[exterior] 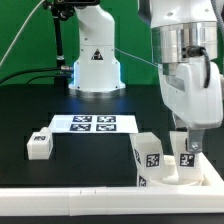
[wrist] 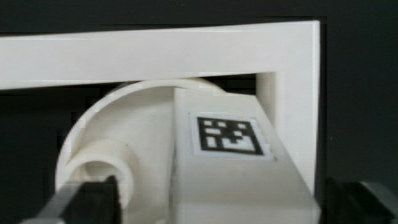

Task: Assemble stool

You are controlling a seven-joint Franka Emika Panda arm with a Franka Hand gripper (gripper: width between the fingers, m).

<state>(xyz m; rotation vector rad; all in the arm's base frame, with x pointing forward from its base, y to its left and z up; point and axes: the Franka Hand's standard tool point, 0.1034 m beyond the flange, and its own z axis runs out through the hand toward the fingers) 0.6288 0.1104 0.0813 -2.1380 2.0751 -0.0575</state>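
Observation:
The white round seat disc (exterior: 205, 172) lies in the corner of the border rail at the exterior view's right. It also shows in the wrist view (wrist: 111, 135). My gripper (exterior: 185, 148) reaches straight down onto it. In the wrist view my gripper (wrist: 228, 198) has a dark finger on each side of an upright tagged leg (wrist: 231, 140) that rises from the seat. The fingers are open and stand clear of its sides. A second tagged leg (exterior: 148, 157) stands upright at the seat's near edge. A third leg (exterior: 40, 145) lies loose on the table at the exterior view's left.
The marker board (exterior: 93, 123) lies flat mid-table. The long white border rail (exterior: 80, 205) runs along the front and turns a corner beside the seat (wrist: 160, 50). The arm's white base (exterior: 95, 65) stands at the back, with cables beside it.

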